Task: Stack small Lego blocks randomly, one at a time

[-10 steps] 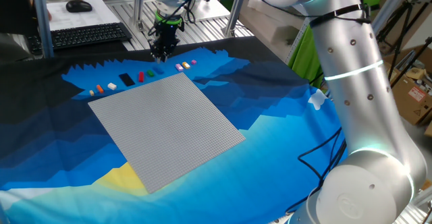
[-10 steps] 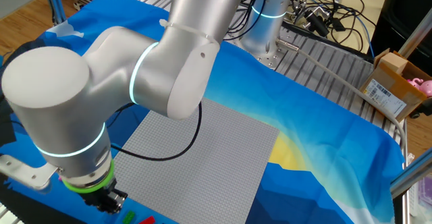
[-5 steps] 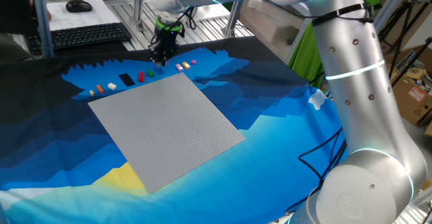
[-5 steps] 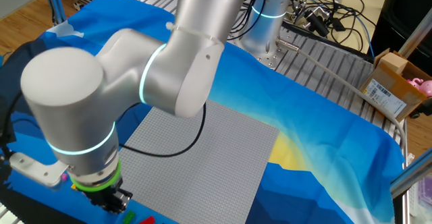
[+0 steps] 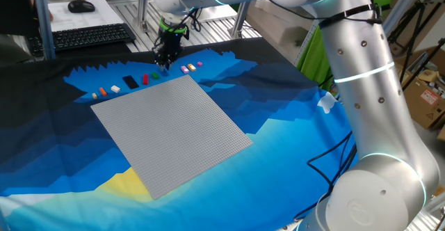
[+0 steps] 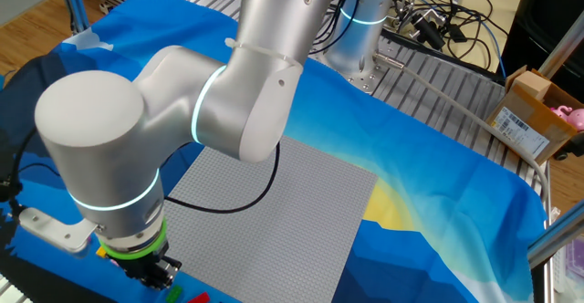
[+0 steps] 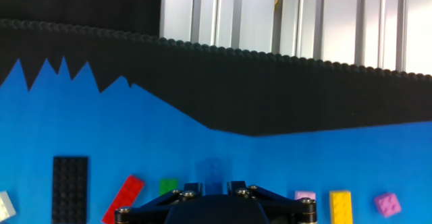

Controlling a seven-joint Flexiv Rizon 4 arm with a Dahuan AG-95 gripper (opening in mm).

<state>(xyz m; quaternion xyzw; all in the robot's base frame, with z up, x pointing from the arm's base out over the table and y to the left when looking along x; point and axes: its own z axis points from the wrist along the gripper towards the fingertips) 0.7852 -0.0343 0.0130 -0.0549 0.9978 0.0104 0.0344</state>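
Observation:
The small Lego blocks lie in a row on the blue cloth behind the grey baseplate (image 5: 170, 130). In the hand view I see a white one (image 7: 5, 206), a red one (image 7: 123, 198), a green one (image 7: 168, 185), a blue one (image 7: 214, 171), a pink one (image 7: 305, 196), a yellow one (image 7: 341, 206) and a purple one (image 7: 387, 204). My gripper (image 7: 214, 187) hangs low over the row (image 5: 165, 64), jaws apart. The blue block lies on the cloth just ahead of the gap between the fingertips. Nothing is held.
A flat black plate (image 7: 70, 189) lies left of the red block. The black cloth edge and a metal frame (image 7: 283, 21) run behind the row. A keyboard (image 5: 90, 36) sits at the back left. The arm's cable (image 6: 246, 203) hangs in the air.
The gripper has shifted a little to the left and settled closer over the row of blocks. The blocks have not moved.

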